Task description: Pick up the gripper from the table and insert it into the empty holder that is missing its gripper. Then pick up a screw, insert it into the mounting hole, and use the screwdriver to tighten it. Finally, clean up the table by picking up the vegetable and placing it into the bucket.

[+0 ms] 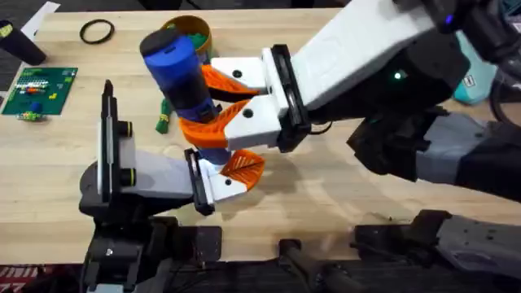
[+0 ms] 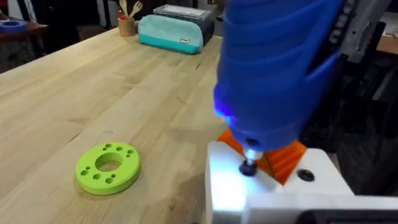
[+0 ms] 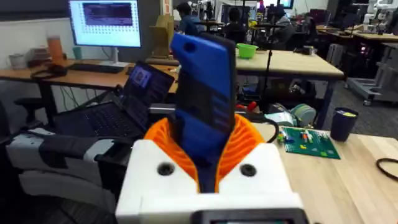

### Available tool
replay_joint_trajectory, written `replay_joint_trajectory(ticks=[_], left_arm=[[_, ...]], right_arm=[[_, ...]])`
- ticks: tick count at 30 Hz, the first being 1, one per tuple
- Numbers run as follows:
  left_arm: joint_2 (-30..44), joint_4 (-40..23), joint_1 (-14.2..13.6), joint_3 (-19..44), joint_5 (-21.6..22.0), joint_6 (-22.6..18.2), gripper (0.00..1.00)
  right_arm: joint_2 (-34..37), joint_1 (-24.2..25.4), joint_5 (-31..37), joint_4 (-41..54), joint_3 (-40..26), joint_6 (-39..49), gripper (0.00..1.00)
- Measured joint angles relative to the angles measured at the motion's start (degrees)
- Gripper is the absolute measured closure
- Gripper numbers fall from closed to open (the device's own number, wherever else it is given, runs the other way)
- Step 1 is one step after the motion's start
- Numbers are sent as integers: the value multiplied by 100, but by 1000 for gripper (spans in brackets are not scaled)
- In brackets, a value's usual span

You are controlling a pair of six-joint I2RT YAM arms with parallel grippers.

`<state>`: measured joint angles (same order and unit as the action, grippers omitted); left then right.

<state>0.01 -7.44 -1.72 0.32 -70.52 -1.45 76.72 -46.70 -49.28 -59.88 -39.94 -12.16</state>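
Holder [image 1: 134, 175]: is at the end of my left arm, its black plate end pointing right; a tilt of this piece under tool pressure would throw the screw off line.
Gripper [image 1: 242, 167]: the small orange ribbed finger already sits at the holder's plate end; if the screw is not yet biting, it could shift in its seat.
Screw [image 2: 249, 167]: a small dark head on the white block, right under the tool tip; a tip that rides off it could strip the head or skate across the block.
Screwdriver [image 1: 181, 73]: blue handle held tilted, tip down over the mount; a lean like this risks cross-threading, by my reading.
Vegetable [image 1: 164, 119]: green bundle on the bench just behind the screwdriver, partly hidden; not yet in the bucket.
Bucket [image 1: 195, 31]: yellow-orange tub at the far edge, near the handle's top; a wide swing could knock it.
Right jaws [image 1: 213, 102]: clamped around the screwdriver handle; a loose hold would let it spin instead of the screw.
Left jaws: closed.
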Motion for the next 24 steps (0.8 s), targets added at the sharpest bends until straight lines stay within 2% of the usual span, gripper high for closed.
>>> replay_joint_trajectory(ticks=[24], left_arm=[[4, 2, 0, 0, -1, 20, 992]], right_arm=[[142, -29, 36, -209, -37, -234, 918]])
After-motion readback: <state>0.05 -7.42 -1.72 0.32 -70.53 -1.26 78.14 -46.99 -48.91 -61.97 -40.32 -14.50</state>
